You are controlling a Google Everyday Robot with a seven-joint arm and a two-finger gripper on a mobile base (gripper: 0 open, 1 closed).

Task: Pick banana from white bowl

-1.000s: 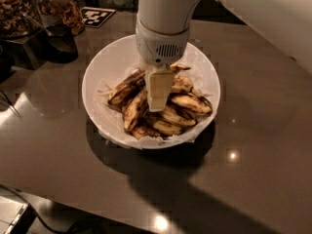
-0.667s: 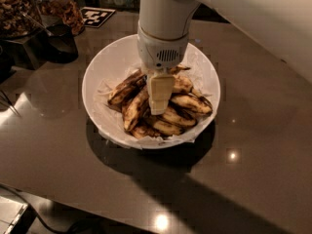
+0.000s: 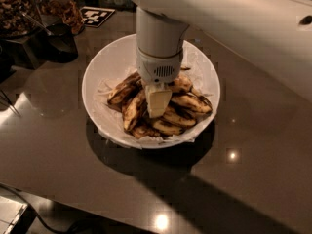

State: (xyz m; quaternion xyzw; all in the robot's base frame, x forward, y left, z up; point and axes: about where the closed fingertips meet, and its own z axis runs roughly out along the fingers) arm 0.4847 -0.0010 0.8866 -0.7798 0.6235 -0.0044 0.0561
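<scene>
Since the earlier frame the gripper has sunk a little lower into the bowl, and more of the white arm now spreads across the upper right of the view.

Nearest, at the lower left corner, a pale object is cut off by the edge and cannot be identified; a dark cable runs beside it. The glossy brown surface shows a few bright spots of reflected light and the long dark shadow of the arm.

On the middle of the surface sits the white bowl, wide and shallow, lined with crinkled paper. The bananas lie in it in a heap, brown and heavily blackened, overlapping so that single ones are hard to separate.

The gripper points straight down over the middle of the heap, its pale tip touching or just above the bananas. Whether it is open or closed on anything cannot be told: only one tapered shape shows, and it hides the fruit right under it. The round wrist above covers the bowl's far inner wall.

At the far left stand dark jars of nuts, partly cut off, with a dark cup in front and a black-and-white marker tag beyond.
</scene>
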